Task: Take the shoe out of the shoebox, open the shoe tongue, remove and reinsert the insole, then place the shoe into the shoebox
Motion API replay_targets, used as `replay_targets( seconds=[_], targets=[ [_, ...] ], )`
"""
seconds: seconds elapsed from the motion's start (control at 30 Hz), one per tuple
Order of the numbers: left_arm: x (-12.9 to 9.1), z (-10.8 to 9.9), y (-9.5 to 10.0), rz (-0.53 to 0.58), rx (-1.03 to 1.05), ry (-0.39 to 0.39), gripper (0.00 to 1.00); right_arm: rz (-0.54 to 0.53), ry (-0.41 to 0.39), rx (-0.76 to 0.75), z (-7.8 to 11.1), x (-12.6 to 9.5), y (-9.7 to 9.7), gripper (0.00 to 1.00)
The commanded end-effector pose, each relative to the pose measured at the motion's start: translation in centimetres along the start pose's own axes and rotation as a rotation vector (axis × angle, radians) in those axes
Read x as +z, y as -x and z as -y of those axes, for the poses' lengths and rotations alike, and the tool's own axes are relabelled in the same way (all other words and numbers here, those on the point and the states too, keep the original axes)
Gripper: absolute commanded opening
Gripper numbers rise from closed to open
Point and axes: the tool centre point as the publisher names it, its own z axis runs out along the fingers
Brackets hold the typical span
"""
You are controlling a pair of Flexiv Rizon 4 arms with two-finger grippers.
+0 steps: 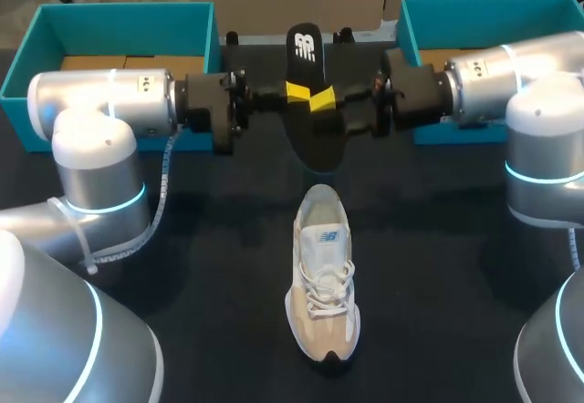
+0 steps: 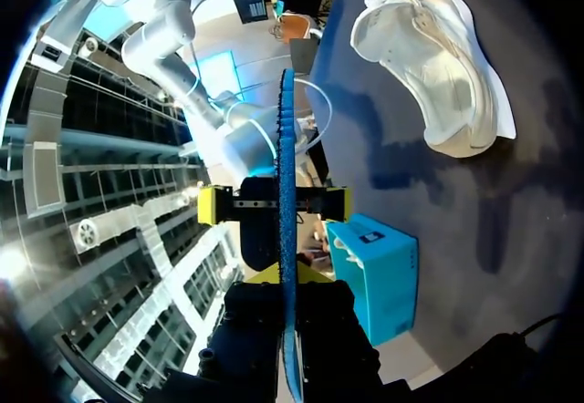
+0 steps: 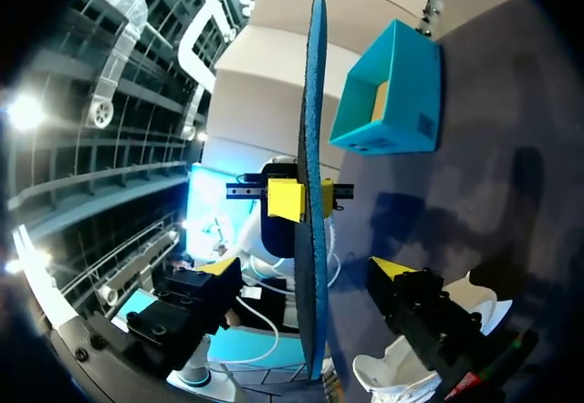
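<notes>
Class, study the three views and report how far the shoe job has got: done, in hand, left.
Done: the shoe lies on the table, outside the left teal box and the right teal box, insole removed. In hand: the left gripper is shut on the insole in the air, the right gripper open around it. Left: reinsert the insole, box the shoe.

Counter: one broad dark counter (image 1: 210, 275) runs from the near side of the head view to the far side.
Surface: matte and close to black seen from above; in both wrist views it reads as a dull blue-grey, with a faint grain like cloth or a mat.
Light: soft and from overhead, with no hard glare on the counter.
Shadows: blurred darker patches lie across the surface, clearest in the wrist views.
</notes>
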Motion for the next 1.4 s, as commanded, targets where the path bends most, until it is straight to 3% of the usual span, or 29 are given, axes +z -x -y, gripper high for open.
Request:
replay_targets(
  seconds=[0.03, 0.07, 0.67, 1.03, 1.4],
  targets=[
    [0.0, 0.2, -0.06, 0.001, 0.005, 0.003, 0.0, 0.007, 0.004, 0.003, 0.21, 0.12, -0.08, 0.56],
    [0.0, 0.23, -0.06, 0.001, 0.006, 0.003, 0.0, 0.008, 0.005, 0.004, 0.25, 0.12, -0.09, 0.49],
    [0.02, 0.87, 0.33, 0.021, 0.026, 0.002, 0.0, 0.017, 0.016, 0.028, 0.57, -0.3, -0.11, 0.44],
    [0.16, 0.99, 0.28, 0.021, 0.026, -0.004, 0.0, 0.017, 0.013, 0.037, 0.58, -0.13, 0.27, 0.3],
    [0.23, 1.03, 0.25, 0.021, 0.026, -0.009, 0.0, 0.02, 0.011, 0.03, 0.47, -0.05, 0.08, 0.23]
  ],
)
